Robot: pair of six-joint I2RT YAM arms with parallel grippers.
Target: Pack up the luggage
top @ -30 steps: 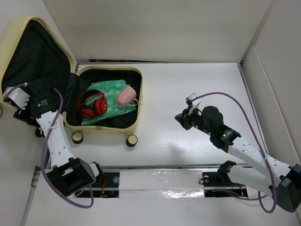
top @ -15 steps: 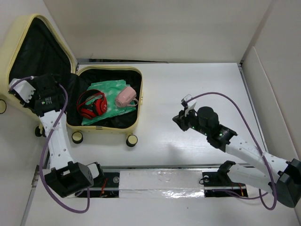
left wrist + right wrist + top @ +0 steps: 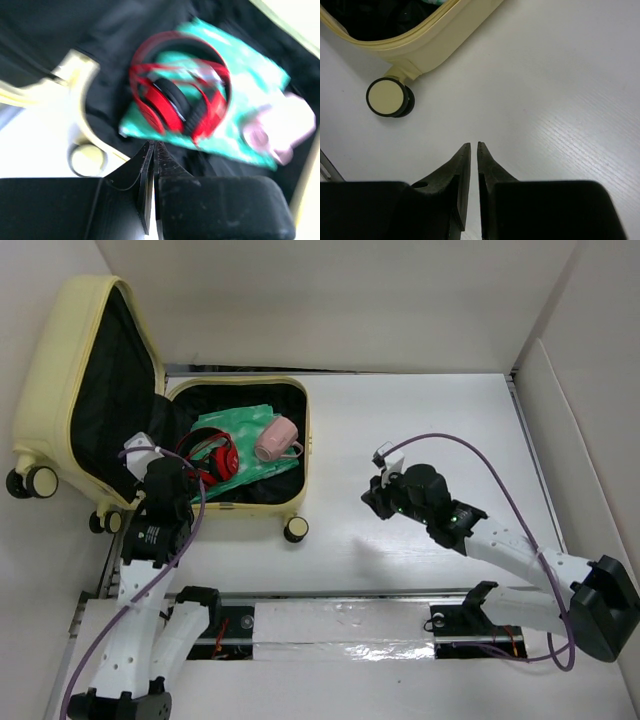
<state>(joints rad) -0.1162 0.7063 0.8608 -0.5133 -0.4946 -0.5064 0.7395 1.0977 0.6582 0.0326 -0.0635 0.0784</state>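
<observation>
Open pale-yellow luggage [image 3: 303, 430] at the table's [image 3: 440, 410] far left corner, with two robot arms near it.

The lid stood tilted up on the left. In the black-lined base lay red headphones [image 3: 205, 458] on a green-and-white packet [image 3: 245, 428], with a pink cup [image 3: 277, 438] beside them. The left gripper [image 3: 153, 150] hung over the base's near-left edge, jaws pressed together and empty. The right gripper [image 3: 470, 148] hovered over bare table near a caster wheel [image 3: 386, 97], jaws nearly together with a thin slit, gripping nothing.
</observation>
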